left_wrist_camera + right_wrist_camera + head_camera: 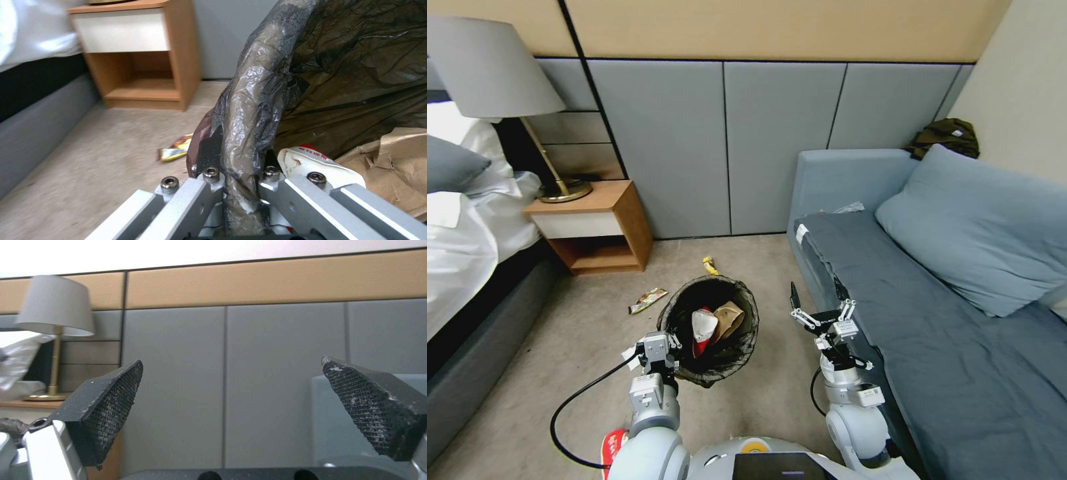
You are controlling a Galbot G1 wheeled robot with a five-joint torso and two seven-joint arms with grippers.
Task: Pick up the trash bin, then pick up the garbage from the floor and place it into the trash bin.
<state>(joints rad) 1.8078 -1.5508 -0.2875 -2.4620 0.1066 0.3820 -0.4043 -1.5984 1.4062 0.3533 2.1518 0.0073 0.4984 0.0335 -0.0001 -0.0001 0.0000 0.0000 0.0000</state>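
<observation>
We've got our left end effector [668,345] pinching the bin [710,330] by the left rim at about 9 o'clock, bag liner squeezed between the fingers [209,156]. Our right end effector [819,301] sits at 3 o'clock of the bin, right by the sofa [934,347] edge, spread wide with nothing in it, pads [111,410] well apart. Inside the bin we see a red-and-white wrapper [702,328] and a tan paper bag [730,319]. Further out on the floor [587,347], a wrapper [648,300] lies at 10 o'clock of the bin, and a yellow one [711,266] at 12, near the wall. The nightstand [594,227] with the lamp [494,87] is way off at 10 o'clock.
</observation>
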